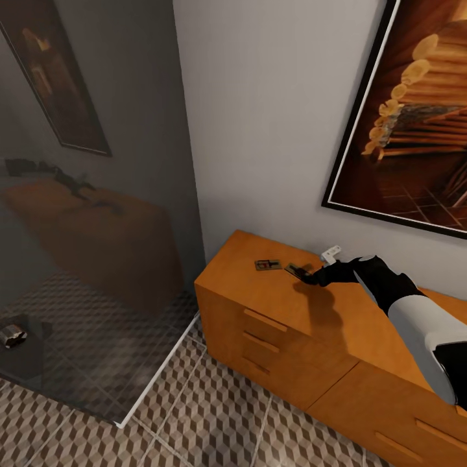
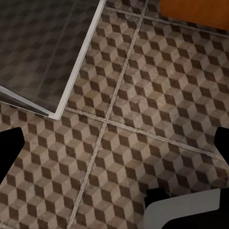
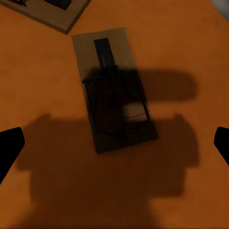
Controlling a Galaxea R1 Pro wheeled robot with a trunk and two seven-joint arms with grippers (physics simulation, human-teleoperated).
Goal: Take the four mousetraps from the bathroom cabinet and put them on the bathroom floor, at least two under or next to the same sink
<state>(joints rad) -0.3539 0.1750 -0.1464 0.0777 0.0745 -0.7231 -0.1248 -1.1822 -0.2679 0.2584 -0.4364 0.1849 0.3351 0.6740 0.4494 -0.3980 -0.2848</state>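
Mousetraps: one (image 1: 268,264) flat on the cabinet (image 1: 279,305) top near its left end, another (image 3: 115,90) just beside it, directly beneath the right gripper (image 1: 305,277). Jaws spread wide, touching nothing. Left gripper (image 2: 114,148) likewise wide above the bathroom floor (image 2: 143,109).

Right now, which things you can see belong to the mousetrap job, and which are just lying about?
Job:
nearer mousetrap, under the open right gripper
second mousetrap
cabinet
bathroom floor

Lying about:
framed picture
glass panel
small white object on the cabinet top
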